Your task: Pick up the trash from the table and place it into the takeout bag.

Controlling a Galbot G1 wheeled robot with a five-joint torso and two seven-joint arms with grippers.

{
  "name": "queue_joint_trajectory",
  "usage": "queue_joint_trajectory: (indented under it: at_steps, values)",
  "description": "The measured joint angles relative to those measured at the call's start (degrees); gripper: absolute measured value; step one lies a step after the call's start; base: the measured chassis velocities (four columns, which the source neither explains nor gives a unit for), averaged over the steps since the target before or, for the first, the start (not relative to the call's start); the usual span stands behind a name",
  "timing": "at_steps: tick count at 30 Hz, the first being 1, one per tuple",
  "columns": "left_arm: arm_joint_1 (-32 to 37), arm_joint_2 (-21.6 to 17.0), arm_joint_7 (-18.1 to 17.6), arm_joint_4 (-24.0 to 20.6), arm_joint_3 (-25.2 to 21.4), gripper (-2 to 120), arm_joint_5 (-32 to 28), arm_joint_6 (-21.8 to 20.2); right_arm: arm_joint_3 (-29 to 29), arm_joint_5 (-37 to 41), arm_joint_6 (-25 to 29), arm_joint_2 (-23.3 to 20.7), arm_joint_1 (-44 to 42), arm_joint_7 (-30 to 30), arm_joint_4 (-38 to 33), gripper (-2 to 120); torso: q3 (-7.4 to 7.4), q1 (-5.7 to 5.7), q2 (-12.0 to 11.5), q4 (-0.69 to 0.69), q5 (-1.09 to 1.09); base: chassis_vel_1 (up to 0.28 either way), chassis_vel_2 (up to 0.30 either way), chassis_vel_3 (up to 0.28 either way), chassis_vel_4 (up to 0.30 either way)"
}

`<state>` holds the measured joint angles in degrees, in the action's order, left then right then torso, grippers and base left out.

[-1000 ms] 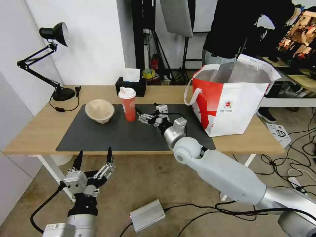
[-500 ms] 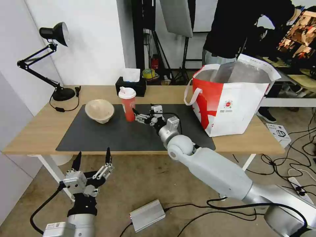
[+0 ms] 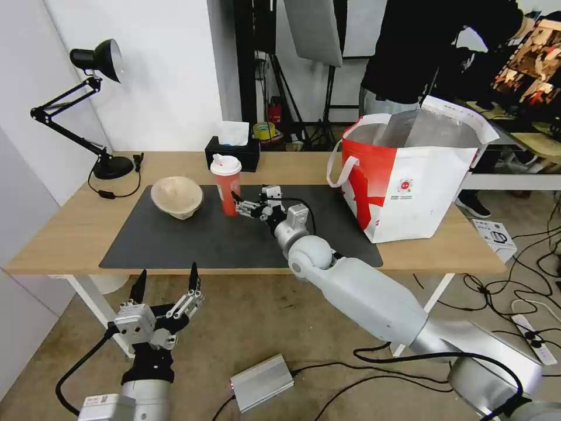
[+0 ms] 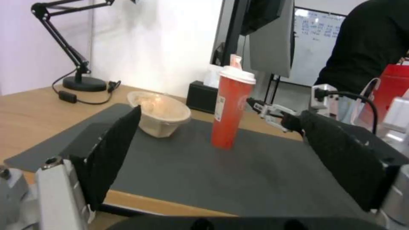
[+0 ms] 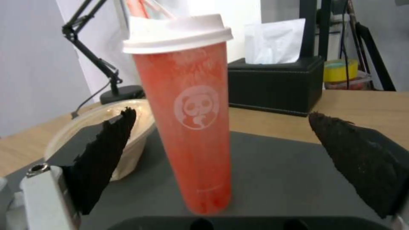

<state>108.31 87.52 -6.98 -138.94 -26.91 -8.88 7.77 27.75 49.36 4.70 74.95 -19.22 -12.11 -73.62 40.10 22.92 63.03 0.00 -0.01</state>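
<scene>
Two trash pieces seen on desk: red paper cup, beige pulp bowl. Panda logo seen from right wrist. Right gripper fingers spread wide beside cup; left gripper fingers wide, parked below desk.

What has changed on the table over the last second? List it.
The right claw has moved across the mat toward the red cup; it is open, its fingers flanking the cup without gripping it. The cup, beige bowl, takeout bag and the open left claw below the table edge have stayed put.

White wall, seemingly concrete floor
</scene>
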Motion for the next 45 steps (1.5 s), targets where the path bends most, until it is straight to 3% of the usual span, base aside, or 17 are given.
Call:
queue_joint_trajectory:
  at_steps: [45]
  values:
    - [0.12, 0.17, 0.08, -0.28, 0.61, 100, 0.35, 0.23, -2.2, -1.78, 0.18, 11.75, 4.53, 5.42, 15.86, 100, 0.0, 0.0, 0.0, 0.0, 0.0, 0.0, 0.0, 0.0, 0.0]
